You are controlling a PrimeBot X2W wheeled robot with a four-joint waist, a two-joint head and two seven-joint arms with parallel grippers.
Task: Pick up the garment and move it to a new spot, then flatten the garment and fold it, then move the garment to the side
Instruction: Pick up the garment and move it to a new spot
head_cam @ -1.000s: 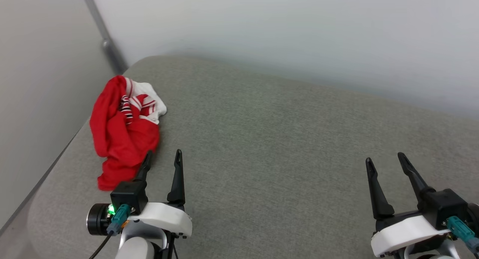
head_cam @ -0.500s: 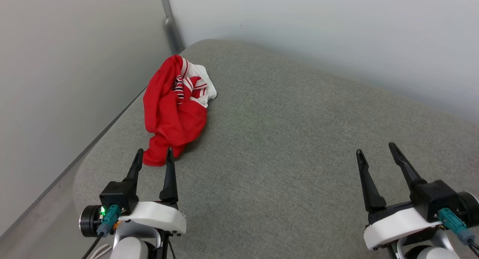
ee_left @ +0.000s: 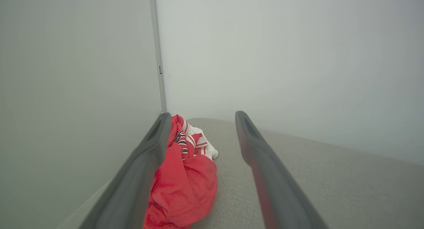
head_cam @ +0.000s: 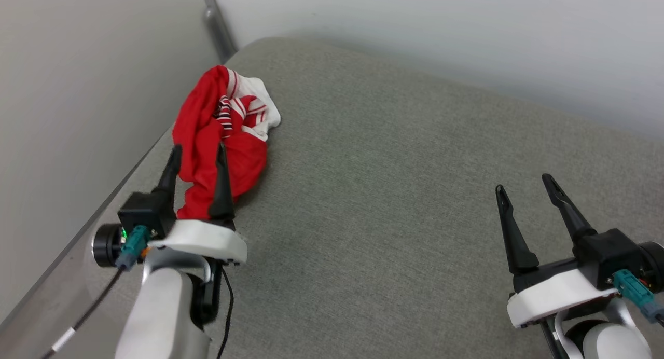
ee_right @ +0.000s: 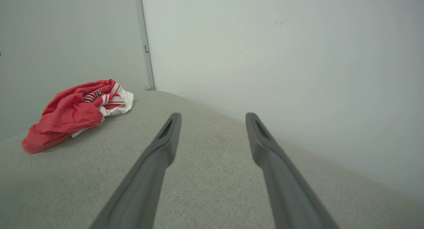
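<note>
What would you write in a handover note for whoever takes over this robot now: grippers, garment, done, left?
Left gripper: open, in the air short of the garment, not closed on it.
Right gripper: open, empty, over bare grey cushion far from it.
Garment: crumpled heap at the cushion's left edge, near the wall corner.
Done: nothing yet.
Left: grasp, move, flatten, fold, set aside.

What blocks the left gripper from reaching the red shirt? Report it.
Probably nothing, so yes: the left gripper is open and lined up on the shirt, whose red cloth shows between its fingers on the grey cushion.
</note>
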